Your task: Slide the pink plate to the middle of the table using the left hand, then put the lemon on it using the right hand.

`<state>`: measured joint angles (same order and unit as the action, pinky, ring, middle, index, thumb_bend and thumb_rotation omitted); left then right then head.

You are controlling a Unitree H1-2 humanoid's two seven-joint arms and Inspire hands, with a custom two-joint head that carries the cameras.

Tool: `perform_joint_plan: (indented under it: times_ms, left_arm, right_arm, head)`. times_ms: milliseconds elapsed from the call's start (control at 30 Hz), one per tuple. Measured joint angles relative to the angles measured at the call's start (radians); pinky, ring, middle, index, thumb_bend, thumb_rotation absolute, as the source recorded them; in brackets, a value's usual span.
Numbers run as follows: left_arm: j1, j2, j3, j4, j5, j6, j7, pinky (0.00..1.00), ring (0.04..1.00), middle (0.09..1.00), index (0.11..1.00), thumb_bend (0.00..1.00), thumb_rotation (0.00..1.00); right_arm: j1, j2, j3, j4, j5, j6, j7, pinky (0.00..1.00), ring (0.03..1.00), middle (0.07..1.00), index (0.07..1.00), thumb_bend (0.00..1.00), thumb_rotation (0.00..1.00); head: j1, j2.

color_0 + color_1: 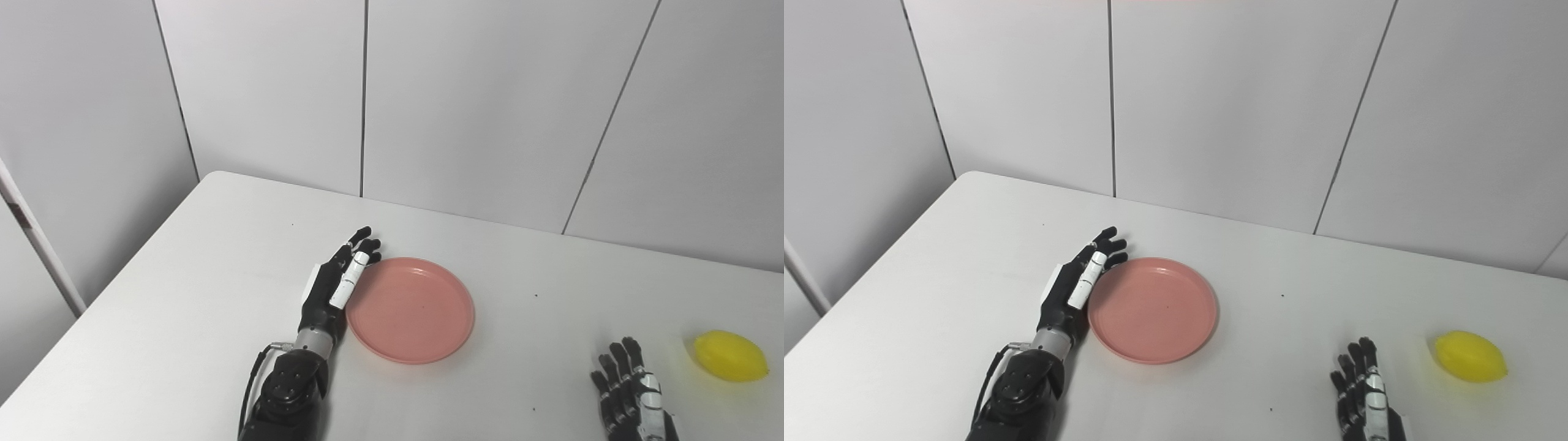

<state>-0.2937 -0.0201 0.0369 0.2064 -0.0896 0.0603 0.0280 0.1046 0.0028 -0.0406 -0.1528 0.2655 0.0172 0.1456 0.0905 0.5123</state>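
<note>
Plate [416,312] is sitting mid-desk [184,294], left robot hand [334,285] lying against its left rim, fingers partly bent, gripping nothing. Right robot hand [634,392] is resting open near lemon [731,356], not touching.

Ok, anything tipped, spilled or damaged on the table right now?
Nothing stands out. The pink plate lies flat and empty, the left hand against its left rim. The lemon sits whole on the table, apart from the open right hand.
</note>
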Motion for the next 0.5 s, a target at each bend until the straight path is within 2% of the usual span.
perform_joint_plan:
  times_ms: [200, 500]
  left_arm:
    - [0.002, -0.003, -0.005, -0.002, 0.000, 0.000, -0.001, 0.81, 0.817, 0.837, 0.861, 0.79, 0.77]
    - [0.009, -0.026, -0.019, -0.014, 0.000, 0.006, -0.003, 0.84, 0.839, 0.851, 0.882, 0.78, 0.77]
  right_arm:
    - [0.000, 0.010, 0.007, -0.001, -0.017, 0.000, -0.005, 1.00, 0.996, 1.000, 1.000, 0.67, 0.88]
    - [-0.002, 0.021, 0.007, 0.000, -0.021, -0.003, -0.009, 1.00, 0.994, 1.000, 0.997, 0.70, 0.85]
  head:
    - [-0.014, 0.006]
    - [-0.012, 0.006]
